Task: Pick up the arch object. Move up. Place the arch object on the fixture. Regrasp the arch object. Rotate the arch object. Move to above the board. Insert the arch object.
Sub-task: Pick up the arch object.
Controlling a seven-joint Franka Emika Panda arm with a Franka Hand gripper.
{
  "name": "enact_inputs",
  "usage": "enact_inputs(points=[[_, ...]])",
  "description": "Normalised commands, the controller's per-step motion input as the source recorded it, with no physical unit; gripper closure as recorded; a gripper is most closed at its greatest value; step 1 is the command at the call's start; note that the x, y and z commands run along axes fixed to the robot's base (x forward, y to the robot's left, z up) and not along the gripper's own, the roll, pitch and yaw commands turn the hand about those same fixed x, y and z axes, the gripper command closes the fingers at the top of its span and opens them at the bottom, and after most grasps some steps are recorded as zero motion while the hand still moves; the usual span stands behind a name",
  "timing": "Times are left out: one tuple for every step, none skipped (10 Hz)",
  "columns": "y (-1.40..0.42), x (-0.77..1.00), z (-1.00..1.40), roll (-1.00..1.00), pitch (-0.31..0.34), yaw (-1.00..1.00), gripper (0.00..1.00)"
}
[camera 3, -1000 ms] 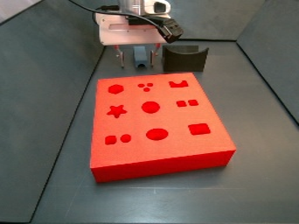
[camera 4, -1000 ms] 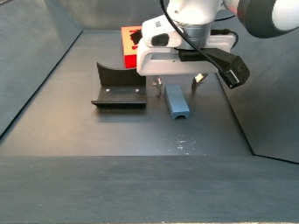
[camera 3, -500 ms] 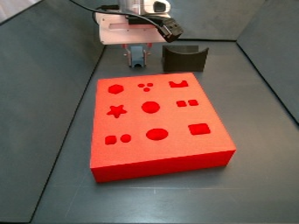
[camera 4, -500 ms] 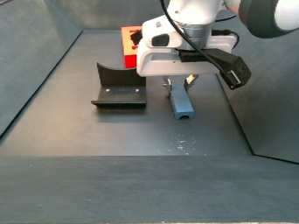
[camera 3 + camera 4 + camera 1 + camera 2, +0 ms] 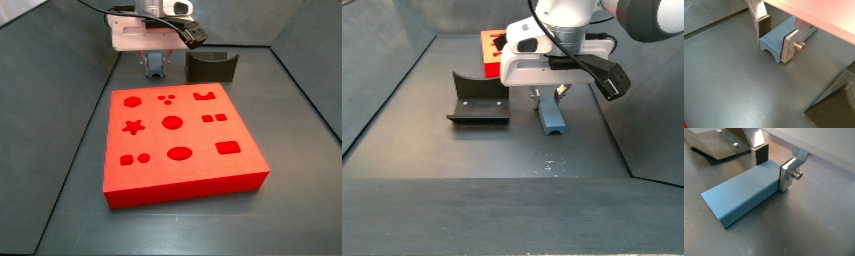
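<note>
I have the gripper (image 5: 775, 162) down at floor level, straddling one end of the arch object (image 5: 741, 194), which lies flat on the dark floor beside the fixture (image 5: 477, 100). In both wrist views the two silver fingers (image 5: 791, 46) sit on either side of the slate-blue block with their dark pads against its flanks, so I read the jaws as closed onto the arch object, though the block rests on the floor. In a wrist view I can see the notched underside at its end face (image 5: 772, 46). In a side view the block (image 5: 551, 116) stretches out from under the gripper (image 5: 544, 93). The board (image 5: 179, 141) lies apart from it, with the gripper (image 5: 158, 64) just past its far edge.
</note>
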Motion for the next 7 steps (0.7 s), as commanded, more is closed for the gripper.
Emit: enact_inputs(points=[[0.00, 0.00, 0.00, 0.00, 0.000, 0.00, 1.00], [0.00, 0.00, 0.00, 0.00, 0.000, 0.00, 1.00], [0.00, 0.00, 0.00, 0.00, 0.000, 0.00, 1.00], [0.00, 0.00, 0.00, 0.00, 0.000, 0.00, 1.00], [0.00, 0.00, 0.00, 0.00, 0.000, 0.00, 1.00], [0.00, 0.00, 0.00, 0.00, 0.000, 0.00, 1.00], [0.00, 0.00, 0.00, 0.00, 0.000, 0.00, 1.00]])
